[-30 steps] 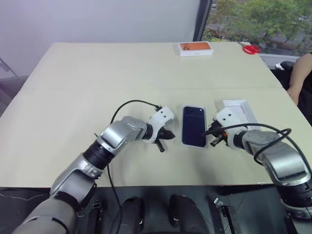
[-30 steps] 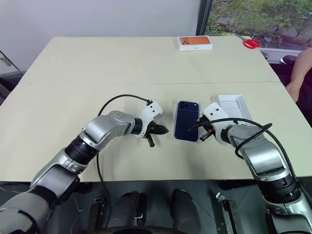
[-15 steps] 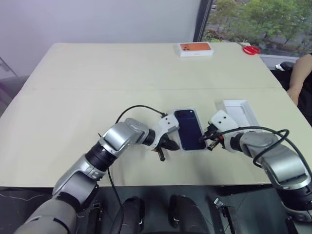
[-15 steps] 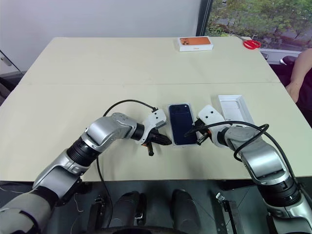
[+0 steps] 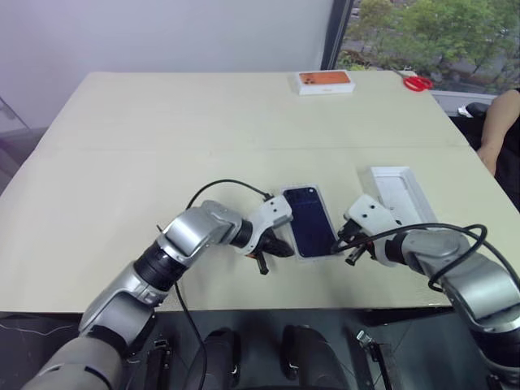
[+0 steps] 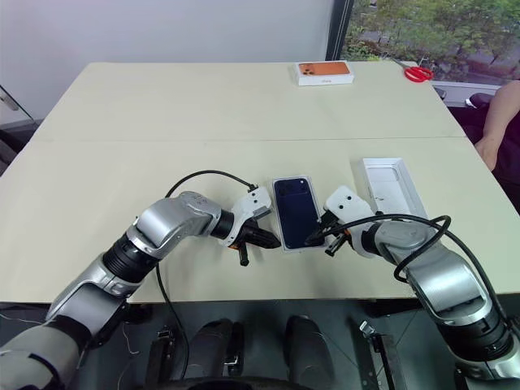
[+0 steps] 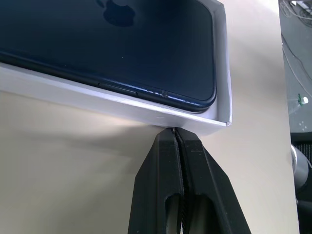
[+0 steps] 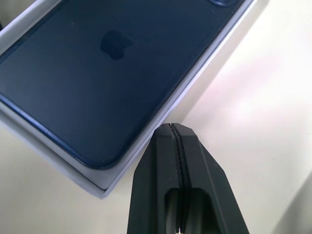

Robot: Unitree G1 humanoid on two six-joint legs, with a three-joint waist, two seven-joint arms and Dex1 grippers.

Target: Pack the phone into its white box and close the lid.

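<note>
The slim dark navy-blue glossy phone (image 5: 309, 220) lies face down inside the shallow white rectangular cardboard box base (image 7: 122, 105), just below the centre of the head-camera frame on the pale beige surface (image 5: 203, 122). So the packing half looks done, and the step in hand appears to be squaring the loaded base up before the lid goes on.

The left hand (image 5: 275, 250) is pressed fully shut with nothing between its fingers; in its wrist view the closed tips touch the base's outer wall near a corner. The right hand (image 5: 342, 244) is likewise shut and empty, its tips right at the opposite long wall, near the corner closest to the robot. Both are working as pushers, not graspers.

To do this well, the two hands should press low on the walls, evenly from both sides, so the light base slides flat rather than tipping or spinning and spilling the phone. The base sits a little askew at present; gentle opposing nudges would straighten it.

The deeper white walled cardboard lid (image 5: 398, 192) lies open side up, right of centre and behind the right hand. It must be turned over and lowered level, aligned with all four walls, or it may jam on a corner.
</note>
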